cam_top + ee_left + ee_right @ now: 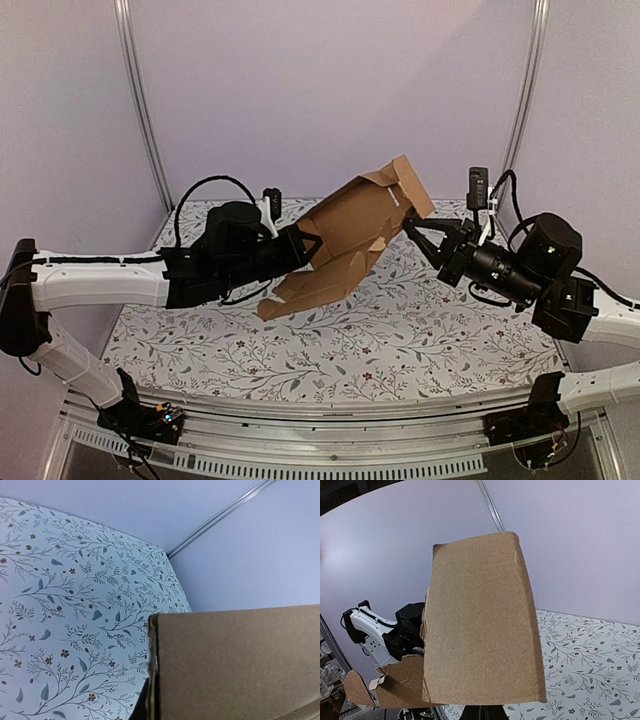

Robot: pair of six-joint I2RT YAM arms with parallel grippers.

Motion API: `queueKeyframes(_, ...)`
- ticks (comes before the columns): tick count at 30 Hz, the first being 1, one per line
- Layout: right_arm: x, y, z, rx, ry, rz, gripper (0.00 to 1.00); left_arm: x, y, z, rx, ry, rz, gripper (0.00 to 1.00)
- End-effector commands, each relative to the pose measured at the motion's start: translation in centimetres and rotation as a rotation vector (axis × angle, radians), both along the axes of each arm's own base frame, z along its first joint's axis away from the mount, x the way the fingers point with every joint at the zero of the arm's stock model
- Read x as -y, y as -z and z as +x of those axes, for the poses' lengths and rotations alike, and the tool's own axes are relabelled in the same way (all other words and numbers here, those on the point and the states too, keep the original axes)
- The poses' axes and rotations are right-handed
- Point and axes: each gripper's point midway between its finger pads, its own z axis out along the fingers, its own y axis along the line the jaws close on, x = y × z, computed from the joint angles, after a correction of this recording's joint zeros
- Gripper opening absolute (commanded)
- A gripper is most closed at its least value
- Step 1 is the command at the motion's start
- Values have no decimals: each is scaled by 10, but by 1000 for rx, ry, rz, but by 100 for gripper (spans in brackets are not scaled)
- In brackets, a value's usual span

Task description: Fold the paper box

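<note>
Paper box: you had the paper box [350, 240] raised over the floral desk [420, 330], partly folded, slanting from low left to high right.
Left end effector: your left end effector [308, 245] was pinched tight on the sheet's left edge.
Right end effector: your right end effector [412, 228] was shut, with its tips against the upper right flap.
Lowest corner: near the desk; contact could not be told.

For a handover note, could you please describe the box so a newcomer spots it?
Start at the floral table, where two arms meet over the middle. Held by the left claw and touched by the right claw is the box: the only plain brown cardboard, a creased sheet with flaps, right end raised.
</note>
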Motion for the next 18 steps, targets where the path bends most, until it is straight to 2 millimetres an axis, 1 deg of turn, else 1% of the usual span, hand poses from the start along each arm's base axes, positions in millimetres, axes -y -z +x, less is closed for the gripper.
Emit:
queueKeyframes(1,4,-24,3,38,40,41,0,-2,-4,0,13,20,-15,0)
queueKeyframes(7,-4,-20,9,32,45,25,0,4,-7,-3,21,49,-27,0)
queueKeyframes(12,-12,-14,12,18,44,3,0,7,-12,-4,40,68,-27,0)
queueKeyframes(15,-17,-7,14,1,42,-21,0,8,-14,-4,50,75,-21,0)
queueKeyframes(18,-21,5,15,-25,38,-72,0,8,-15,-3,64,75,0,0)
